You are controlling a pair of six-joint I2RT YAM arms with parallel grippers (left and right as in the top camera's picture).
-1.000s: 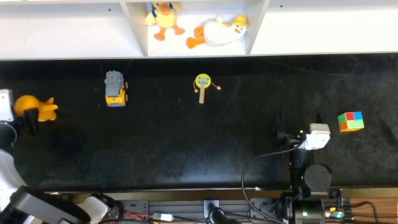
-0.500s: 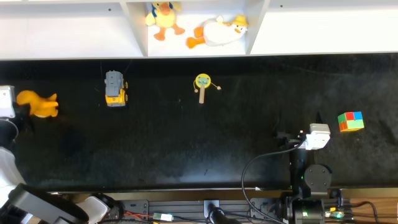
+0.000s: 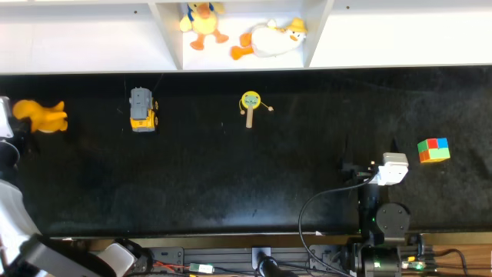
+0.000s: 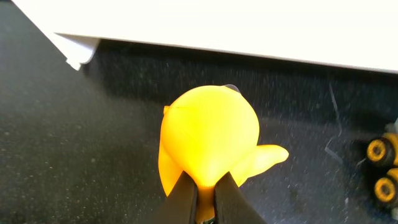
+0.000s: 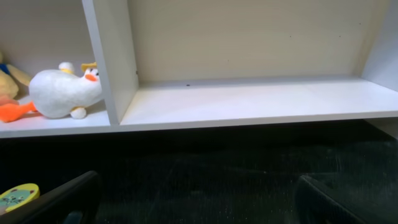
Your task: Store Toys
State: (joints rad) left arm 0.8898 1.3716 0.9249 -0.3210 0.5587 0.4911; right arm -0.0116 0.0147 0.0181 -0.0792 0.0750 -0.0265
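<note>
Pinching a smooth, rounded yellow-orange toy (image 4: 208, 140) in the left pincer (image 4: 206, 198), fingers drawn nearly together with just the toy's narrow end between them. Just beyond that pincer and its load, the front edge of the white shelf unit (image 4: 249, 31), over black matting (image 4: 62, 143). Near, off to one side, the yellow wheels of a grey-and-yellow toy truck (image 4: 380, 169). Right pincer (image 5: 199, 205) spread wide over the matting, well apart from the shelf ahead. One bay across from it, a white plush duck (image 5: 65, 93) lying inside.
</note>
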